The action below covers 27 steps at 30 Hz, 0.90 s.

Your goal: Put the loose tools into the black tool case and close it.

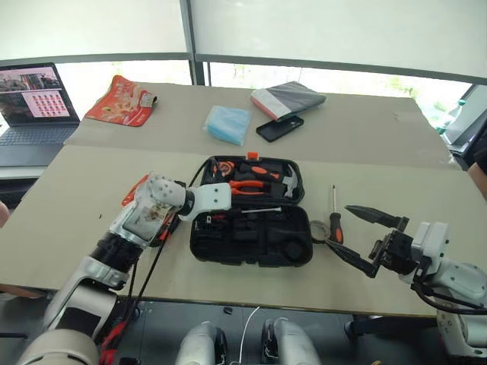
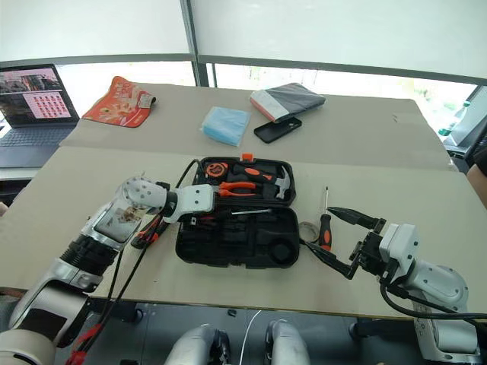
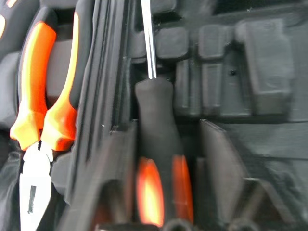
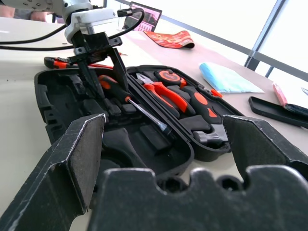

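The black tool case (image 1: 199, 247) lies open in the middle of the table, its lid holding orange-handled pliers (image 1: 247, 185) and a hammer (image 1: 289, 182). My left gripper (image 4: 107, 89) reaches down into the case's left end, fingers (image 3: 222, 168) open on either side of an orange-and-black screwdriver (image 3: 156, 125) that lies in the tray. A second screwdriver (image 1: 335, 224) and a small tape ring (image 2: 308, 228) rest on the table right of the case. My right gripper (image 1: 336, 224) hovers wide open just beside them. An orange-and-black utility knife (image 4: 60, 62) lies left of the case, under my left arm.
At the back of the table lie a black phone (image 1: 279, 128), a grey pouch (image 1: 288, 99), a blue cloth (image 1: 228, 124) and a red packet (image 1: 122, 100). A laptop (image 1: 34, 106) stands at the far left. Black and red cables hang off the table's front edge by my left arm.
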### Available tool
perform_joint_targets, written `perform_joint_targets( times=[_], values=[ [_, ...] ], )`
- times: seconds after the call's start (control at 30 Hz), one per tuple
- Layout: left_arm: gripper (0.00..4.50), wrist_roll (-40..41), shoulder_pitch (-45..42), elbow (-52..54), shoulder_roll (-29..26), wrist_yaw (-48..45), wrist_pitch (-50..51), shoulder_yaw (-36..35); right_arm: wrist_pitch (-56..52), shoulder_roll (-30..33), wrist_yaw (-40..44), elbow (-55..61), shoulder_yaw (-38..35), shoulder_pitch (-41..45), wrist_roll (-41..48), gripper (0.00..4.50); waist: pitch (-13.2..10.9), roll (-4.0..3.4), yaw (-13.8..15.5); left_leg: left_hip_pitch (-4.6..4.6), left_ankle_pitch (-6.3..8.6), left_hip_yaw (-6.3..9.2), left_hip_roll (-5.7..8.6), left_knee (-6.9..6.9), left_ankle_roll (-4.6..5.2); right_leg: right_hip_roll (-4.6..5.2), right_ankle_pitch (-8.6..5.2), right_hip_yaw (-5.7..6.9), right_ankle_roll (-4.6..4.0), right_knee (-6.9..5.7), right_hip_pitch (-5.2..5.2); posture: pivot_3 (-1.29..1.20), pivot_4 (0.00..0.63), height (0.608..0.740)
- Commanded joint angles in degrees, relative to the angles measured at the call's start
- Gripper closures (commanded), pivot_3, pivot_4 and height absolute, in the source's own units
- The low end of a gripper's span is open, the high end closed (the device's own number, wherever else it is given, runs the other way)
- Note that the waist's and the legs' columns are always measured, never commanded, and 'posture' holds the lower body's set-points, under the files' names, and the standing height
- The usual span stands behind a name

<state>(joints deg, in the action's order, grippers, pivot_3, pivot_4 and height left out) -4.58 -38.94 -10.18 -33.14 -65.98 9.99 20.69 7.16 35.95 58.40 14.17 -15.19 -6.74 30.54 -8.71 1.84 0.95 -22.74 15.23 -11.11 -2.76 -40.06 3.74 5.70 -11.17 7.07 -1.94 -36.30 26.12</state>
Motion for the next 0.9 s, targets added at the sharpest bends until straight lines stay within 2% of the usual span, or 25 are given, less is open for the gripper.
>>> perform_joint_targets(
  times=[0.03, 0.17, 0.2, 0.23, 0.27, 0.33, 0.43, 0.57, 0.9],
  values=[
    [1.59, 8.0, 1.2, 5.3, 3.7, 3.7, 0.0, -7.6, -0.4, 0.5, -0.6, 2.4, -1.3, -0.1, 0.8, 0.0, 0.0, 0.0, 0.3, -0.08, 0.02, 0.06, -0.01, -0.09, 0.03, 0.0, 0.0, 0.02, 0.01, 0.01, 0.01, 0.0, 0.15, 0.74],
    [1.59, 10.0, 2.0, 4.8, 5.9, 6.3, 2.5, -9.8, -0.8, 0.0, -1.2, 3.4, -1.3, -0.8, 0.8, 0.0, 0.0, -0.01, 0.2, -0.18, 0.09, 0.1, 0.0, -0.22, 0.15, 0.01, 0.04, 0.0, 0.07, 0.04, 0.0, 0.0, 0.15, 0.74],
    [2.1, 10.1, 1.9, 4.0, 6.4, 7.0, 2.9, -10.0, -0.9, -0.1, -1.5, 3.7, -1.2, -1.0, 0.8, 0.0, 0.0, -0.01, 0.2, -0.16, 0.09, 0.1, 0.01, -0.21, 0.15, 0.01, 0.04, 0.0, 0.08, 0.04, -0.02, 0.0, 0.15, 0.74],
    [2.24, 10.4, 1.7, 3.3, 7.1, 7.9, 3.3, -10.4, -1.0, -0.2, -1.7, 3.9, -1.1, -1.1, 0.8, 0.0, 0.0, -0.01, 0.1, -0.16, 0.09, 0.1, 0.01, -0.21, 0.15, -0.01, 0.04, 0.0, 0.08, 0.04, -0.02, 0.0, 0.15, 0.74],
    [2.73, 10.8, 1.5, 2.5, 8.0, 8.9, 4.6, -10.7, -1.1, -0.3, -1.9, 4.2, -1.0, -1.4, 0.8, 0.0, 0.0, -0.01, 0.1, -0.16, 0.08, 0.1, 0.01, -0.22, 0.14, -0.02, 0.05, 0.0, 0.08, 0.03, -0.02, 0.0, 0.15, 0.74],
    [3.27, 9.6, 1.6, 0.4, 8.9, 10.1, 4.3, -9.8, -1.2, -0.5, -2.3, 4.5, -0.9, -1.5, 0.8, 0.0, 0.0, -0.01, 0.0, -0.15, 0.07, 0.09, 0.02, -0.22, 0.11, -0.05, 0.05, 0.01, 0.1, 0.03, -0.02, 0.0, 0.15, 0.74],
    [4.38, 8.1, 2.7, -0.5, 8.6, 9.0, 4.2, -7.2, -1.5, -0.6, -2.8, 4.4, -1.0, -1.1, 0.6, 0.0, 0.0, -0.01, -0.3, -0.14, 0.06, 0.09, 0.01, -0.22, 0.1, -0.07, 0.06, 0.01, 0.1, 0.01, -0.02, 0.0, 0.15, 0.74],
    [4.45, 7.7, 5.5, 1.0, 5.9, 5.3, 5.9, -4.5, -1.4, -0.8, -3.6, 4.6, -1.3, -1.3, 0.4, 0.0, 0.0, -0.01, -0.3, -0.12, 0.05, 0.08, 0.0, -0.19, 0.07, -0.11, 0.05, 0.0, 0.09, 0.02, -0.01, 0.0, 0.15, 0.74],
    [4.45, 5.5, 5.9, -3.6, 7.2, 8.1, 6.0, -2.1, -1.5, -1.3, -6.5, 7.0, -2.2, -4.8, 0.3, 0.0, 0.4, -0.54, -0.2, 0.01, 0.13, 0.1, -0.01, -0.2, 0.19, -0.04, 0.05, -0.03, 0.09, 0.03, -0.15, 0.0, 0.15, 0.74]
  ],
)
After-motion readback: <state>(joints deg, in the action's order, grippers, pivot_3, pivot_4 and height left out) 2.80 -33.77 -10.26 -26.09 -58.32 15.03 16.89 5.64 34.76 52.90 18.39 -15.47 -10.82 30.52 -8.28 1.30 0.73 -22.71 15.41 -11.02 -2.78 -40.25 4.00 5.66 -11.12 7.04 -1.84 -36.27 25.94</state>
